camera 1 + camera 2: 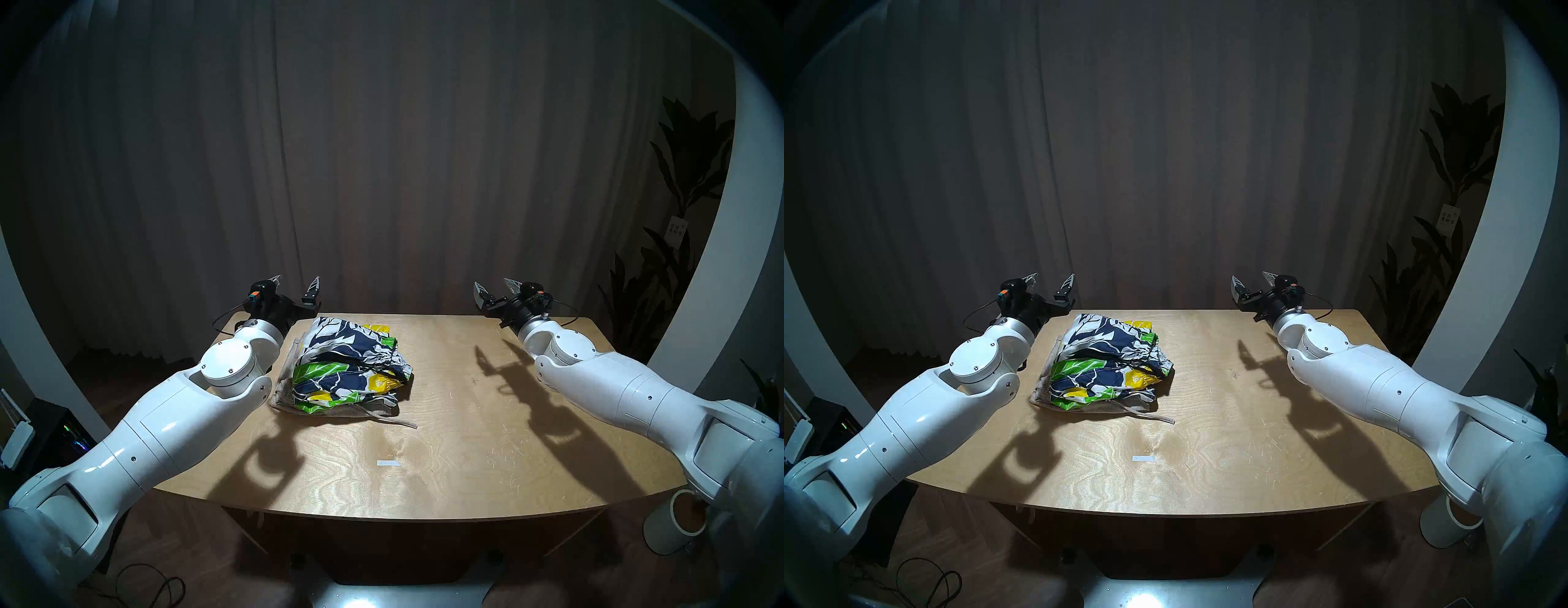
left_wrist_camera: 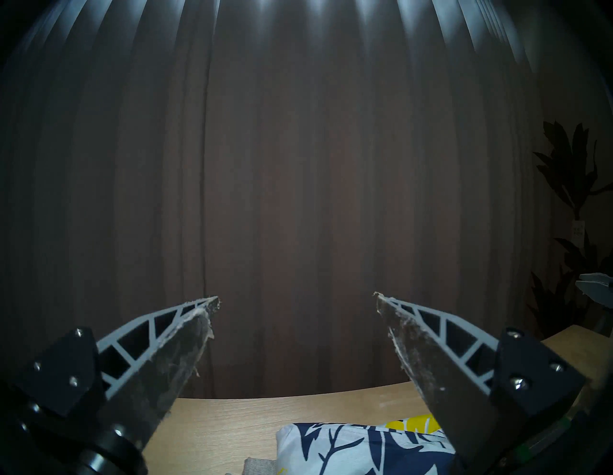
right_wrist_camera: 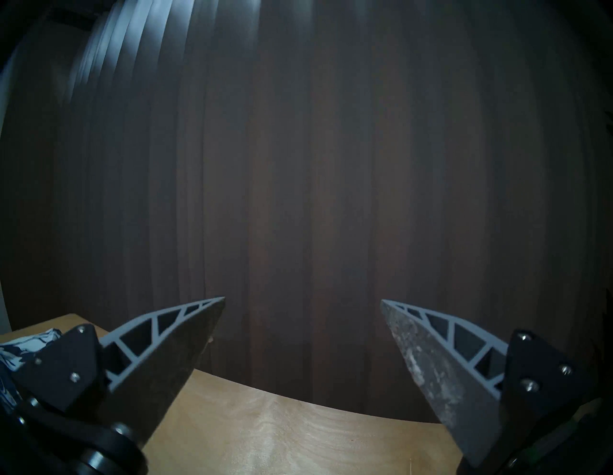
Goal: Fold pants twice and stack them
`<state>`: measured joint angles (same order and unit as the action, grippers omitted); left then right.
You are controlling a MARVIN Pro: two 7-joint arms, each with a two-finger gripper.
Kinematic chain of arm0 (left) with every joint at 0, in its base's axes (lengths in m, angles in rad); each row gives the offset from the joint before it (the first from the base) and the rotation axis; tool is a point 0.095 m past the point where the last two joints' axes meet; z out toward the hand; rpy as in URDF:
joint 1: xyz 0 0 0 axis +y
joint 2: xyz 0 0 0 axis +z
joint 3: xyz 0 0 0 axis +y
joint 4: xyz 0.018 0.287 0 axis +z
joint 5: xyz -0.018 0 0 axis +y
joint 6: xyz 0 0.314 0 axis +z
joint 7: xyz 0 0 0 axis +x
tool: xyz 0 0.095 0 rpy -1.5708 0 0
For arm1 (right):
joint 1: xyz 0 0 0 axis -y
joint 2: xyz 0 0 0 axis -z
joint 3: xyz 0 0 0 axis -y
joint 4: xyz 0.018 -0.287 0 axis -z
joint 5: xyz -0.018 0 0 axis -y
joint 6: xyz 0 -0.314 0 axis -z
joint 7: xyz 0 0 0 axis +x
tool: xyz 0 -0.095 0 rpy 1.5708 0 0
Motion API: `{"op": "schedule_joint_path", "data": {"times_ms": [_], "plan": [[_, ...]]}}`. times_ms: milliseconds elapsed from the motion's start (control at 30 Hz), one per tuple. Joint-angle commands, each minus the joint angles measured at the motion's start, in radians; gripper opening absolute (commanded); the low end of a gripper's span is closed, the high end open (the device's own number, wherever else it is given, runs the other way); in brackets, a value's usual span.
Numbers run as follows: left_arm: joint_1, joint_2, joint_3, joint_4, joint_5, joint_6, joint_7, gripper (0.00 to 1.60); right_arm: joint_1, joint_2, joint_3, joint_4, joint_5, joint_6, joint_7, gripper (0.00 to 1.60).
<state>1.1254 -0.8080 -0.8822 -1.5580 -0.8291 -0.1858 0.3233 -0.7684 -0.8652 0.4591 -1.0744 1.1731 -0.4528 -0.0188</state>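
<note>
Floral shorts (image 1: 354, 365) sit folded atop the grey-beige knit pants (image 1: 384, 411) on the table's (image 1: 488, 446) left half — stacked, we judge. We hold the left end effector (image 1: 297, 286) and right end effector (image 1: 496, 288) released, empty, raised clear — avoiding the pile.

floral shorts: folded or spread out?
Folded. The floral shorts sit as a compact layered bundle on the grey-beige pants, on the table.

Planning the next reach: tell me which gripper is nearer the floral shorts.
Left. The left gripper hangs open just beyond the floral shorts, at their far left corner; the right gripper is open across the table.
</note>
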Motion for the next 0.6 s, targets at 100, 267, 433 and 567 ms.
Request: {"op": "schedule_joint_path", "data": {"times_ms": [100, 267, 433, 567], "plan": [[0.003, 0.023, -0.023, -0.061, -0.009, -0.007, 0.015, 1.6, -0.048, -0.029, 0.044, 0.001, 0.061, -0.076, -0.069, 1.6], [0.043, 0.059, -0.05, -0.078, -0.082, -0.038, -0.025, 1.6, -0.044, -0.033, 0.032, 0.008, 0.052, -0.068, -0.072, 1.6], [0.066, 0.077, -0.068, -0.092, -0.111, -0.047, -0.012, 1.6, -0.029, -0.042, 0.015, 0.041, 0.017, -0.074, -0.07, 1.6], [0.068, 0.075, -0.062, -0.102, -0.102, -0.029, 0.019, 1.6, -0.018, -0.033, 0.008, 0.059, 0.005, -0.064, -0.039, 1.6]]}}
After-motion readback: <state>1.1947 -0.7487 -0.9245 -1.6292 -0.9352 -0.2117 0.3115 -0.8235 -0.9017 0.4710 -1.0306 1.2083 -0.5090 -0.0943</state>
